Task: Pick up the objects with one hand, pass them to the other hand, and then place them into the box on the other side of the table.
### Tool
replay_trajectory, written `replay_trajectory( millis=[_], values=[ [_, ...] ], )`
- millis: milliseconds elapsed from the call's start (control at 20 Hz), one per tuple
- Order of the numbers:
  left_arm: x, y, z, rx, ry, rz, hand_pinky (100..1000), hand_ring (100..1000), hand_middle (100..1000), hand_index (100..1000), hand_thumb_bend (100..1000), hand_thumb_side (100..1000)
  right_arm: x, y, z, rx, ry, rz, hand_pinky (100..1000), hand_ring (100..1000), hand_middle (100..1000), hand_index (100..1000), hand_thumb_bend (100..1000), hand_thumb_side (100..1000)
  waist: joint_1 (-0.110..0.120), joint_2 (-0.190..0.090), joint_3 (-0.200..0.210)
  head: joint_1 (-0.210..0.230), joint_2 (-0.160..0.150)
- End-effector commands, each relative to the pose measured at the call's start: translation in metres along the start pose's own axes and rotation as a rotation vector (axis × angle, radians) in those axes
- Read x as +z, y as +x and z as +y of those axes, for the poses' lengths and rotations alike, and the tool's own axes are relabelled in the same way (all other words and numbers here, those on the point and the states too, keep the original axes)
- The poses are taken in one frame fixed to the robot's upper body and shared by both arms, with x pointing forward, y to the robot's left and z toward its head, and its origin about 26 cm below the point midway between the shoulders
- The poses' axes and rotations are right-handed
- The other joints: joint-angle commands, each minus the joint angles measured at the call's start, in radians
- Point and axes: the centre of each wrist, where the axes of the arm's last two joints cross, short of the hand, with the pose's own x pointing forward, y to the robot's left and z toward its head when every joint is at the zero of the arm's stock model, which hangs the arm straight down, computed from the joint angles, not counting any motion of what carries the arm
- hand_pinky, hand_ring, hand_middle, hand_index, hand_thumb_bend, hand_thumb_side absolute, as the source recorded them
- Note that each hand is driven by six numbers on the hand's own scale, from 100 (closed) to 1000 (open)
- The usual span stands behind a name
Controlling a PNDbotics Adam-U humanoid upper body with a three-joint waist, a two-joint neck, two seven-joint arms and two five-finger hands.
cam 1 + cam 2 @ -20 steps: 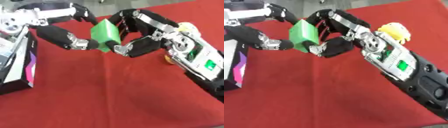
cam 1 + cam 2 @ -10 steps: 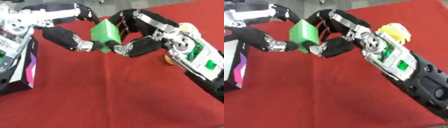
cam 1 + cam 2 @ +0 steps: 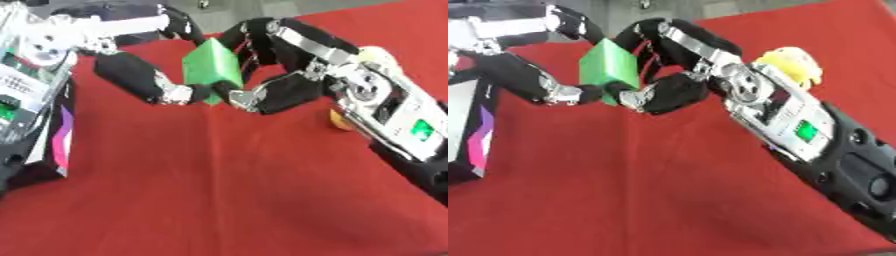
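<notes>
The surface (image 3: 227, 200) was covered in a red cloth, matt and faintly napped, with soft creases. The green block (image 3: 210, 70) looked like smooth plastic or foam with a dull sheen on its faces. Both hands were of black casing, semi-glossy, with bright silver metal at the finger ends: the left hand (image 3: 144, 82) and the right hand (image 3: 280, 90). The right forearm's panel showed shiny metal plates. By the left edge, the box (image 3: 470, 135) had a glossy black printed skin. Near the right edge, a yellow thing (image 3: 791, 62) looked smooth, like plastic.
</notes>
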Motion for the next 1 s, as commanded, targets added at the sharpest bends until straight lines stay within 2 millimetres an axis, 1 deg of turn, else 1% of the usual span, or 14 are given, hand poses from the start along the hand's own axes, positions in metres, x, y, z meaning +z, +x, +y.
replay_trajectory(
  millis=[50,150,250,350,400,450,550,600,700,800,900,1000],
  values=[
    [0.0011,0.0021,0.0076,-0.018,0.014,0.014,934,922,835,828,337,469,0.0007,0.0099,-0.0064,0.023,-0.009,-0.038,565,606,486,551,100,113,0.010,-0.023,0.001,-0.002,-0.005],
    [0.0004,0.0019,0.0071,-0.014,0.014,0.020,929,919,831,824,318,452,0.0007,0.0098,-0.0062,0.028,-0.007,-0.038,565,605,486,551,100,112,0.010,-0.023,0.000,-0.002,-0.005],
    [0.0002,0.0019,0.0069,-0.011,0.017,0.028,922,914,803,814,289,427,0.0007,0.0097,-0.0061,0.032,-0.006,-0.039,565,605,486,551,100,109,0.010,-0.023,0.000,-0.002,-0.004],
    [0.0001,0.0023,0.0068,-0.010,0.021,0.032,921,913,798,811,282,420,0.0007,0.0097,-0.0061,0.035,-0.006,-0.040,565,605,486,551,100,108,0.010,-0.022,0.000,-0.001,-0.004],
    [0.0001,0.0022,0.0069,-0.008,0.023,0.036,910,905,783,782,239,381,0.0007,0.0097,-0.0061,0.036,-0.005,-0.041,565,605,487,551,100,105,0.010,-0.022,0.000,-0.001,-0.004],
    [-0.0002,0.0022,0.0069,-0.007,0.027,0.042,902,899,771,760,222,364,0.0007,0.0097,-0.0061,0.037,-0.005,-0.041,565,605,487,551,100,105,0.010,-0.022,0.000,0.000,-0.004],
    [-0.0006,0.0025,0.0066,-0.003,0.033,0.051,886,887,741,719,198,330,0.0007,0.0096,-0.0060,0.040,-0.003,-0.042,565,605,487,551,100,104,0.009,-0.023,0.000,0.000,-0.003],
    [-0.0009,0.0027,0.0066,-0.002,0.036,0.055,883,885,737,713,195,323,0.0007,0.0095,-0.0059,0.040,-0.003,-0.042,565,605,488,551,100,104,0.010,-0.023,0.000,0.000,-0.003],
    [-0.0014,0.0030,0.0063,0.001,0.041,0.062,867,867,699,670,158,290,0.0007,0.0094,-0.0057,0.042,-0.001,-0.042,565,605,488,551,100,103,0.009,-0.022,0.000,0.000,-0.002],
    [-0.0016,0.0032,0.0063,0.008,0.053,0.069,858,854,671,648,130,267,0.0008,0.0093,-0.0056,0.044,0.000,-0.042,565,606,489,552,100,100,0.009,-0.022,0.000,0.001,-0.001],
    [-0.0013,0.0035,0.0065,0.017,0.070,0.074,848,838,644,616,102,226,0.0008,0.0091,-0.0052,0.050,0.005,-0.041,567,607,491,554,100,100,0.009,-0.022,-0.001,0.000,-0.001],
    [-0.0007,0.0040,0.0067,0.027,0.091,0.077,835,816,617,575,100,172,0.0009,0.0090,-0.0051,0.056,0.011,-0.040,569,610,497,562,100,100,0.009,-0.022,-0.001,0.000,-0.001]
  ],
)
